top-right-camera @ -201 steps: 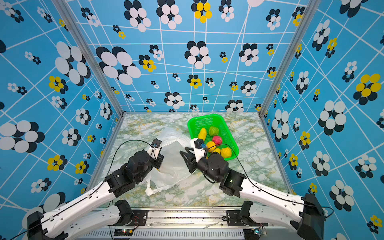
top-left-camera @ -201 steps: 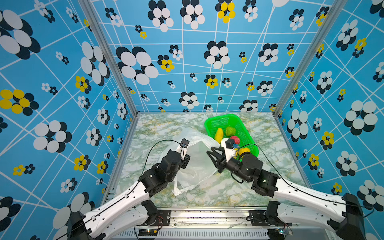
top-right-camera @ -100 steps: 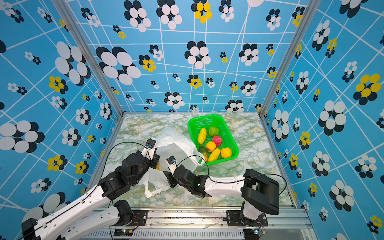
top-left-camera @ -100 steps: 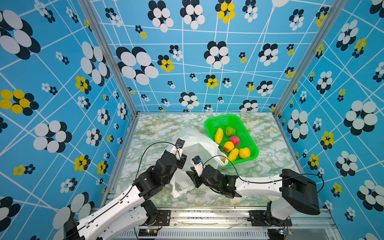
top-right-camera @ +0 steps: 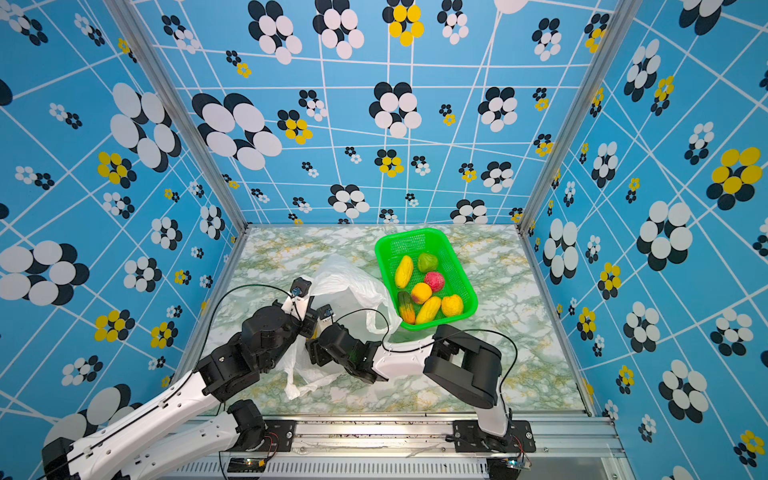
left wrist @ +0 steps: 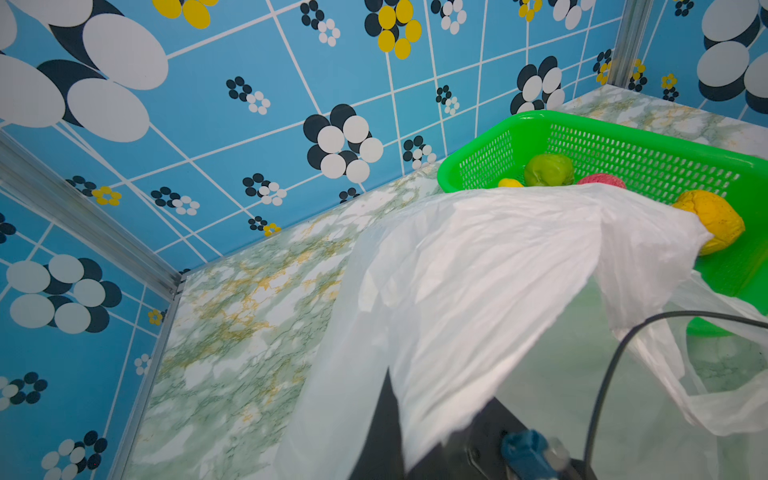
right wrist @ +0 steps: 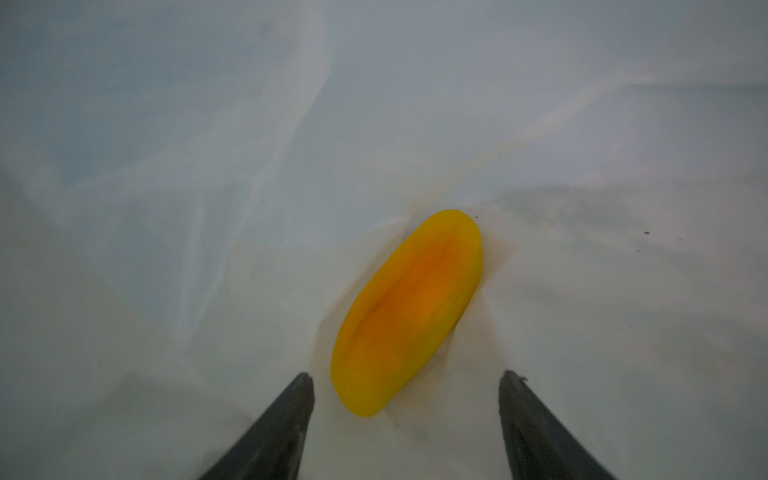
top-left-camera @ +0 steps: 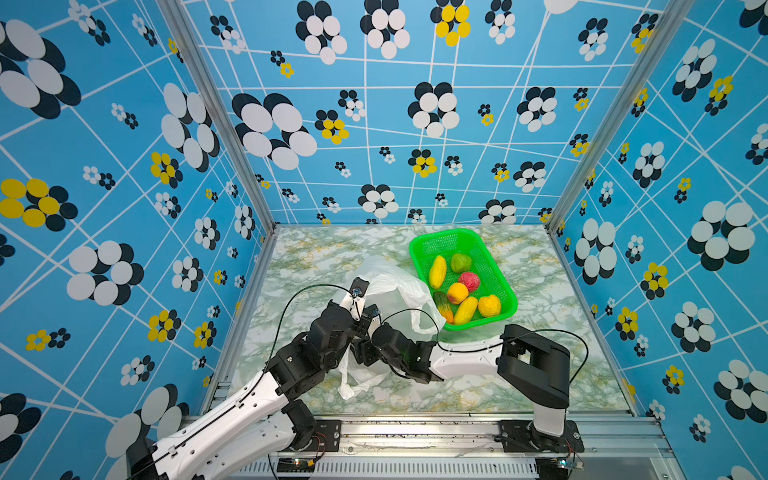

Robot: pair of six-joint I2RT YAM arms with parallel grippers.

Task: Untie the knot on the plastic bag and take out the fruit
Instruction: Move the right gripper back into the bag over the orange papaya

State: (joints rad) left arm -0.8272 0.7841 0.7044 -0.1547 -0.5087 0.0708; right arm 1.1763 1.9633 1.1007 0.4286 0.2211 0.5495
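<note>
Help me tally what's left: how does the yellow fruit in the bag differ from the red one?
The yellow fruit lies inside the bag; the red fruit sits in the basket. The yellow fruit is long and smooth, the red fruit round and bumpy. The open right gripper flanks the yellow fruit, not the red.

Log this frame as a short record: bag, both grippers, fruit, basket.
plastic bag: open, beside the green basket
left gripper: shut on the bag's edge, holding it up
right gripper: inside the bag, jaws open
yellow elongated fruit: in the bag, near end between the jaws, not gripped
green basket: holds seven fruit pieces
</note>
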